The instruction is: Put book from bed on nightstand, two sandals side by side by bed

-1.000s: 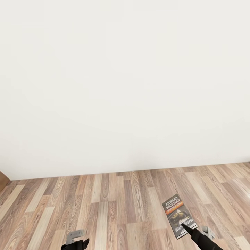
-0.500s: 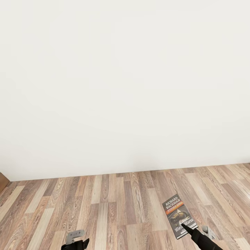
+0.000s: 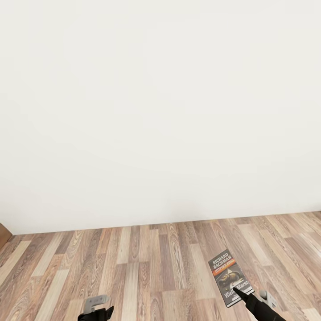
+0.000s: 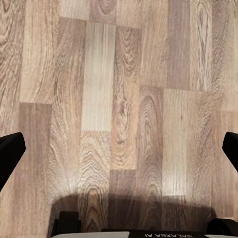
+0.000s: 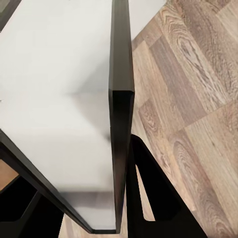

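Observation:
The book [image 3: 228,276], dark grey with an orange band and white lettering, hangs above the wood floor at the head view's lower right. My right gripper [image 3: 243,294] is shut on its near end. In the right wrist view the book [image 5: 59,99] appears edge-on, a pale face and a dark edge, with a black finger [image 5: 153,208] pressed against it. My left gripper [image 3: 96,307] sits at the lower left, open and holding nothing; its two dark fingertips [image 4: 10,153] stand far apart over bare planks. The bed, nightstands and sandals are out of view.
A plain white wall [image 3: 160,111] faces me and meets the brown plank floor [image 3: 133,258] a short way ahead. A sliver of brown wood [image 3: 3,234] pokes in at the left edge by the wall's foot.
The wall-floor line has slid slightly down and the whole picture with it, so the camera has moved. Both grippers and the book keep their places in the view.

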### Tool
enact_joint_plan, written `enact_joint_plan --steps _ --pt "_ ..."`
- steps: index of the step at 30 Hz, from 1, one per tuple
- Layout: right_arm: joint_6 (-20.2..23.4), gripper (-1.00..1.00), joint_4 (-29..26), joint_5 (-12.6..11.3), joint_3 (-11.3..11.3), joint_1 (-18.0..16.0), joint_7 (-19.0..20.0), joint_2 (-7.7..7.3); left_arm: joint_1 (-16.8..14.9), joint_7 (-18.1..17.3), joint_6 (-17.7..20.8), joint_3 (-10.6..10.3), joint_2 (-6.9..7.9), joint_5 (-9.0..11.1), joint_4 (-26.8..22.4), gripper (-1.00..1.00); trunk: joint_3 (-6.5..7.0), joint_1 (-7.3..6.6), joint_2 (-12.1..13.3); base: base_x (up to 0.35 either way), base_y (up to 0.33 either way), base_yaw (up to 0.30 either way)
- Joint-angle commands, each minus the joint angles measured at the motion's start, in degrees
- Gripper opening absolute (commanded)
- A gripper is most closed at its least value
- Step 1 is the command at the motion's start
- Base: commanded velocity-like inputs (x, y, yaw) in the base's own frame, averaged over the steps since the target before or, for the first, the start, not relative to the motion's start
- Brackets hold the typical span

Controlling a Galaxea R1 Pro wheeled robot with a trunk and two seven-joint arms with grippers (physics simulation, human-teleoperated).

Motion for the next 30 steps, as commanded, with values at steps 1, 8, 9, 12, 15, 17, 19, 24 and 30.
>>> enact_joint_plan --steps 1,8,9,12,15,17,19,24,30 --pt "0.36 -1.0 0.02 -0.3 0.06 -0.04 0.18 -0.01 -0.05 -0.28 -0.12 -0.51 -0.08 0.63 0.1 1.0 0.03 0.01 -0.05 0.0 0.0 0.0" --pt "-0.21 -1.0 0.02 -0.3 0.05 -0.04 0.11 -0.01 -0.05 -0.33 -0.11 -0.5 -0.18 0.68 0.09 1.0 0.67 0.01 -0.05 0.0 0.0 0.0" --pt "-0.77 -1.0 0.02 -0.3 0.05 -0.04 0.15 -0.01 -0.05 -0.33 -0.11 -0.51 -0.19 0.68 0.11 1.0 0.77 0.01 -0.05 0.0 0.0 0.0" --pt "-1.51 -1.0 0.06 -0.3 0.04 -0.03 0.18 -0.01 -0.05 -0.33 -0.11 -0.54 -0.19 0.69 0.08 1.0 1.05 0.01 -0.05 0.0 0.0 0.0" --pt "-1.88 -1.0 0.49 -0.3 0.04 -0.03 0.11 -0.01 -0.05 -0.33 -0.11 -0.55 -0.21 0.69 0.06 1.0 1.32 0.01 -0.05 0.0 0.0 0.0" --pt "-1.97 -1.0 1.38 -0.3 0.05 -0.03 0.13 -0.01 0.04 -0.33 -0.11 -0.52 -0.18 0.69 0.07 1.0 1.51 0.01 -0.05 0.0 0.0 0.0" --pt "-2.01 -1.0 1.82 -0.3 0.05 -0.06 0.19 -0.01 0.16 -0.33 -0.11 -0.51 -0.17 0.69 0.06 1.0 1.7 0.01 -0.05 0.0 0.0 0.0" --pt "-2.02 -1.0 2.07 -0.3 0.05 -0.05 0.2 -0.01 0.27 -0.33 -0.11 -0.55 -0.21 0.69 0.07 1.0 2.16 0.01 -0.05 0.0 0.0 0.0" --pt "-2.04 -1.0 2.15 -0.3 0.04 -0.03 0.25 -0.01 0.3 -0.33 -0.11 -0.55 -0.19 0.69 0.05 1.0 2.72 0.01 -0.05 0.0 0.0 0.0"
